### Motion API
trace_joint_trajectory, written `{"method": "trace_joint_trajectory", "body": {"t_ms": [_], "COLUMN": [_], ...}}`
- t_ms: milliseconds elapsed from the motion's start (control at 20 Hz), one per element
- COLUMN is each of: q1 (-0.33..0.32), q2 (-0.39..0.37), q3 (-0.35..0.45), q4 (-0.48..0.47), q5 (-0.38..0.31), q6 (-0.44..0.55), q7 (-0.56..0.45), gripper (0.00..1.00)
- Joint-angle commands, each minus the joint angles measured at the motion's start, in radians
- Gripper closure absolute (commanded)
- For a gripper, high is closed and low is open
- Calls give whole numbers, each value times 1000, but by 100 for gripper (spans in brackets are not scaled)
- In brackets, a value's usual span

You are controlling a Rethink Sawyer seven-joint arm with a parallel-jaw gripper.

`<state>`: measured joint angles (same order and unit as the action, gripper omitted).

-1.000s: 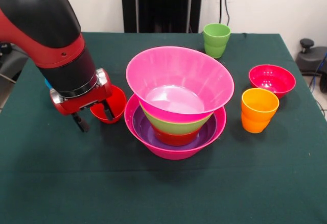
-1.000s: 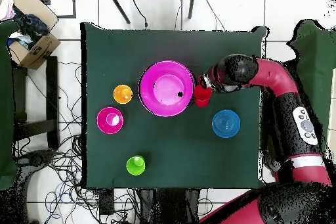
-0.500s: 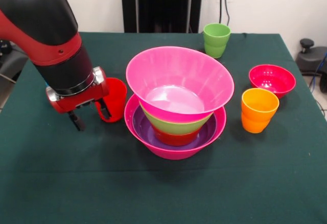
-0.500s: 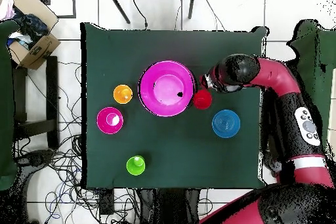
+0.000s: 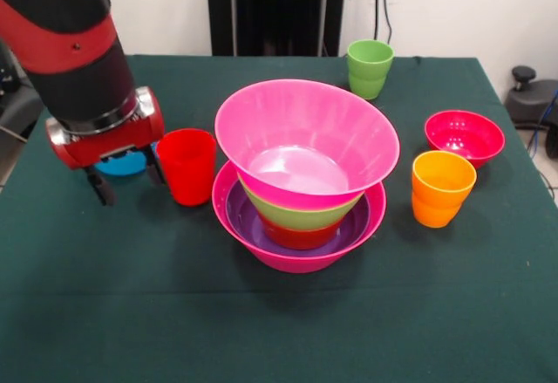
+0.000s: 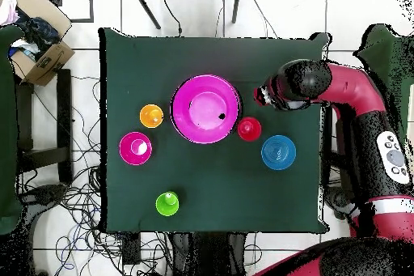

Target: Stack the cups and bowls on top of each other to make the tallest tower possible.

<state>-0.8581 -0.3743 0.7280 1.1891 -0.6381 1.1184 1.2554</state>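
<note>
Red cup (image 5: 187, 166) upright just beside the open claw (image 5: 127, 176), apart.

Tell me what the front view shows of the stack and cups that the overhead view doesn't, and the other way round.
Front view only: the tower's side, with the top pink bowl tilted over lime green, red and purple layers in the pink base bowl, and the gripper beside the upright red cup.
Overhead view only: the whole blue bowl, which the arm mostly hides in the front view, and a cardboard box off the table.
Both: red cup, orange cup, green cup and crimson bowl standing apart from the tower.
</note>
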Motion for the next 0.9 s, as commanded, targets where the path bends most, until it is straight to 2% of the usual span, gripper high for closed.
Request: {"method": "trace_joint_trajectory", "body": {"t_ms": [50,450,900], "q1": [47,40,-3], "q2": [-46,-112,-159], "q3": [-60,-59,-66], "q4": [39,101,266], "q5": [-27,1,13], "q6": [125,174,76], "q7": [-171,-137,-68], "gripper": [0,0,0]}}
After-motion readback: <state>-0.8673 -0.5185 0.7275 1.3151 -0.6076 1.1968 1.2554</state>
